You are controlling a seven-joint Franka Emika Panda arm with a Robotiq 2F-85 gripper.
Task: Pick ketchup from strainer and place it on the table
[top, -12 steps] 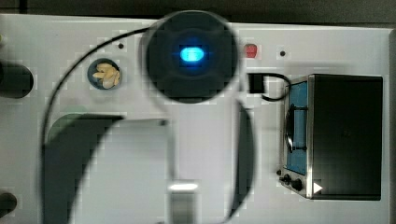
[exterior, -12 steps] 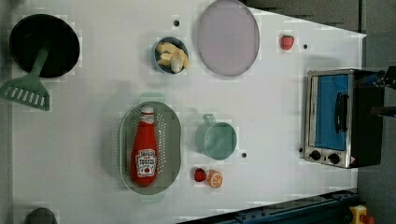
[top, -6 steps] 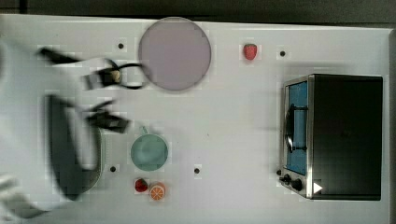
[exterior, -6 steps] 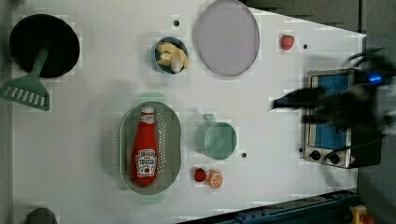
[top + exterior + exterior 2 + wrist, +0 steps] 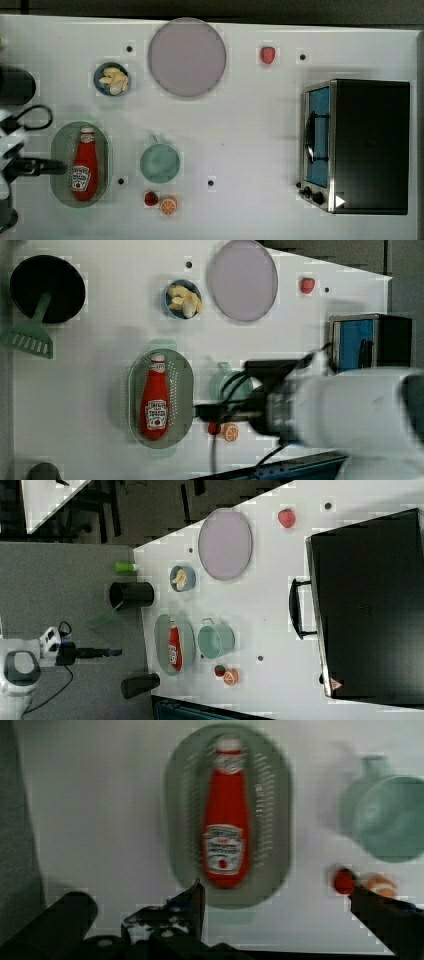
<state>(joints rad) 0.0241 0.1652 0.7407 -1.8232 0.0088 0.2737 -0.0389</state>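
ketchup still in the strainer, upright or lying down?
In, lying flat. The ketchup rests lengthwise inside the strainer, label up. The gripper is open, not touching it.

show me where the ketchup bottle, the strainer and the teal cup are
ketchup (image 5: 85, 166): top view, on the red body above the label.
strainer (image 5: 58, 150): top view, on the bare rim beside the bottle.
teal cup (image 5: 222, 385): left view, on the visible part of its rim.

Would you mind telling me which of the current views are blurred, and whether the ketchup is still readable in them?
Left view: the arm is smeared into a pale blur, though the ketchup in the strainer stays sharp. Wrist view: the whole picture is soft, the bottle's label unreadable; the gripper shows wide open. Top view: crisp, with soft shadows beside the toaster oven.
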